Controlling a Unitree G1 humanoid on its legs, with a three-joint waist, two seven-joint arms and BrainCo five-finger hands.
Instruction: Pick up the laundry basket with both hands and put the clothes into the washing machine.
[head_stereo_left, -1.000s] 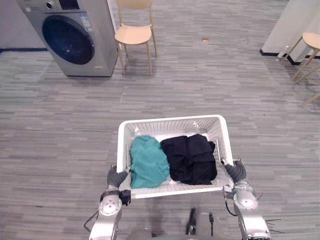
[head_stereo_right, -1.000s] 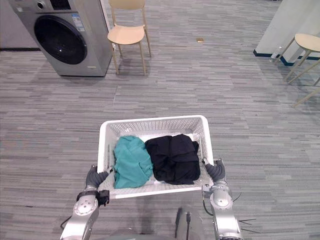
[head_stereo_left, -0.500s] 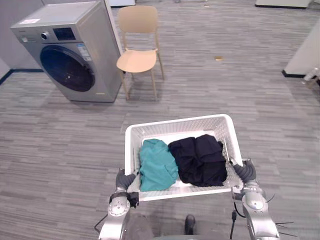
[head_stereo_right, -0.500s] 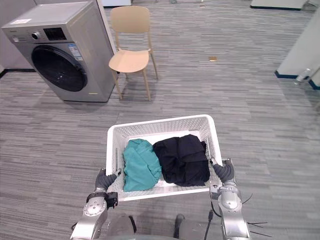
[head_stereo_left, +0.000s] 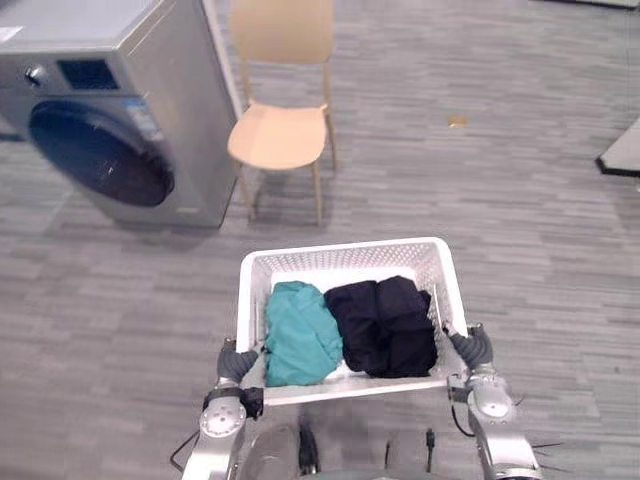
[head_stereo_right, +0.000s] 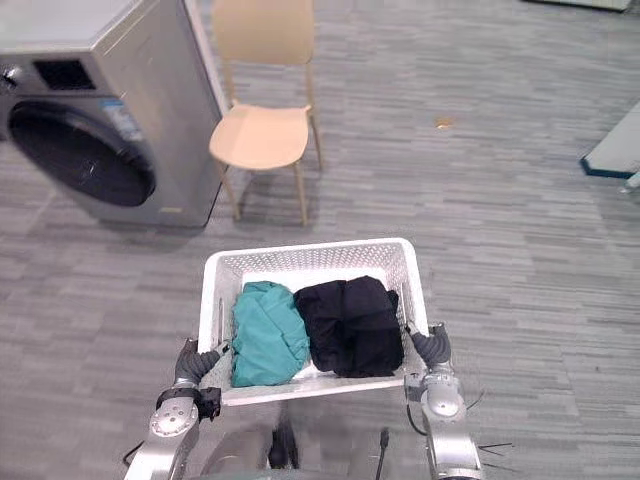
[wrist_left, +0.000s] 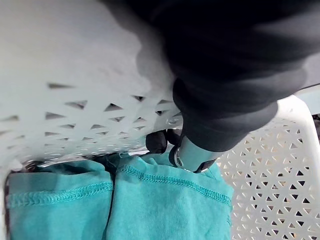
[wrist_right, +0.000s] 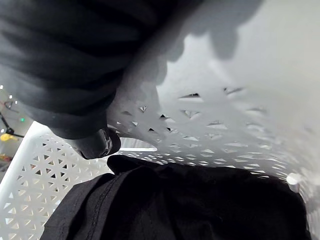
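At far left stands one grey washing machine (head_stereo_left: 110, 130), its round door shut; the sticker on its front is too small to read. Just right of it is one tan chair (head_stereo_left: 280, 120). Nearer, one white laundry basket (head_stereo_left: 345, 258) holds two pieces: a teal garment (head_stereo_left: 298, 338) on the left and a black garment (head_stereo_left: 385, 325) on the right. The left hand (head_stereo_left: 235, 362) is curled over the basket's left rim, and the right hand (head_stereo_left: 472, 348) is curled over its right rim.

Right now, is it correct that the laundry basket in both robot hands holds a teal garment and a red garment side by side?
Nearly: the second one is a black garment, not red, as the left eye view shows. It lies beside the teal garment in the laundry basket.
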